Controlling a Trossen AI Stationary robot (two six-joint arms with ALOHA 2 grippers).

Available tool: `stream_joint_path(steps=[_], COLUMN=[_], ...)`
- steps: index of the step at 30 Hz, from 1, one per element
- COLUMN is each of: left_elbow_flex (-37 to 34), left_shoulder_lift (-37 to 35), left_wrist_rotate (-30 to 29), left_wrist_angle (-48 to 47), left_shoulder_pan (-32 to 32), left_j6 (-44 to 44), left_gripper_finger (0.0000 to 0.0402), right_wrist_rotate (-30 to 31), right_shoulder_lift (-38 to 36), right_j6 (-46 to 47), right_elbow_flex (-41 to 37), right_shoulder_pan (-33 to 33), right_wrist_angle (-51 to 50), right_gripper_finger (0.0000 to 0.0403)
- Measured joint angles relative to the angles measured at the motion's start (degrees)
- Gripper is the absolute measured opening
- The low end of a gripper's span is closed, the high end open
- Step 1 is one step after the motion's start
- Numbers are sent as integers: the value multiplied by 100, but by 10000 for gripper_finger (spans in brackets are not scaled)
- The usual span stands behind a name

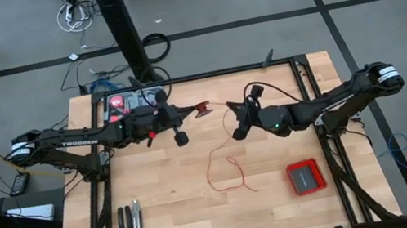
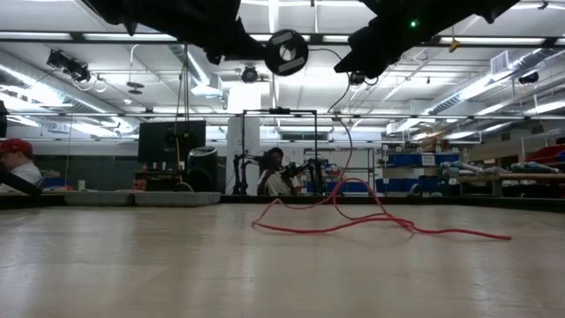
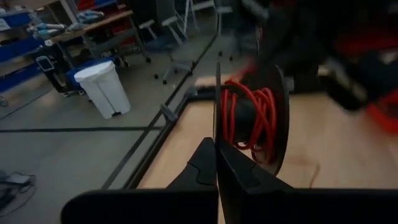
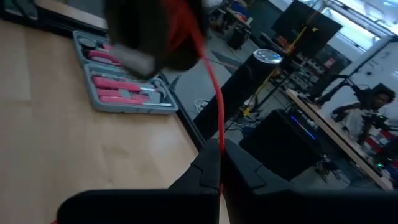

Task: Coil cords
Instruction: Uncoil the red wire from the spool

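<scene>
The cords are one thin red wire. Part of it is wound on a small black spool (image 3: 249,118), which hangs in the air over the table's far middle (image 1: 203,110). My left gripper (image 3: 216,155) is shut on the spool. From the spool the wire runs to my right gripper (image 4: 219,155), which is shut on it a short way to the right (image 1: 233,109). Below that gripper the wire drops to the table and lies there in loose loops (image 1: 226,172) (image 2: 353,216). My left gripper pinches the rim of one of the spool's black flanges (image 3: 217,127) between its two fingers. The fingers come nearly level from the table's left. The spool is lifted clear of the table, its red coil beyond the fingertips. My right gripper pinches a single strand of the red wire (image 4: 219,142) between its two fingers, nearly level from the table's right. The strand runs straight from the fingers to the spool. The rest hangs slack below the gripper onto the table.
A flat red square box (image 1: 306,176) lies near the right front. Pliers (image 1: 129,226) lie at the left front. A grey tool case with pink handles (image 4: 118,87) sits at the far left edge. A black post (image 1: 128,35) stands behind the table.
</scene>
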Motion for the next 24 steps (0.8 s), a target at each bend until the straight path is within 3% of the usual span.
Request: stream_joint_path(steps=[7,11,24], left_elbow_flex=[0,0,0], left_shoulder_lift=[0,0,0], left_wrist_rotate=[-648,-799,-848], left_wrist_angle=[-450,-428,100], left_shoulder_pan=[2,1,0], left_j6=[362,338,-654], left_gripper_finger=[0,0,0], right_wrist_rotate=[-592,-1478,-4139], right_shoulder_lift=[-67,-15,139], right_j6=[71,59,125], right_elbow_flex=[0,2,2], right_shoulder_pan=[137,201,-52], right_wrist_angle=[801,1252,1123], right_gripper_finger=[1,1,0])
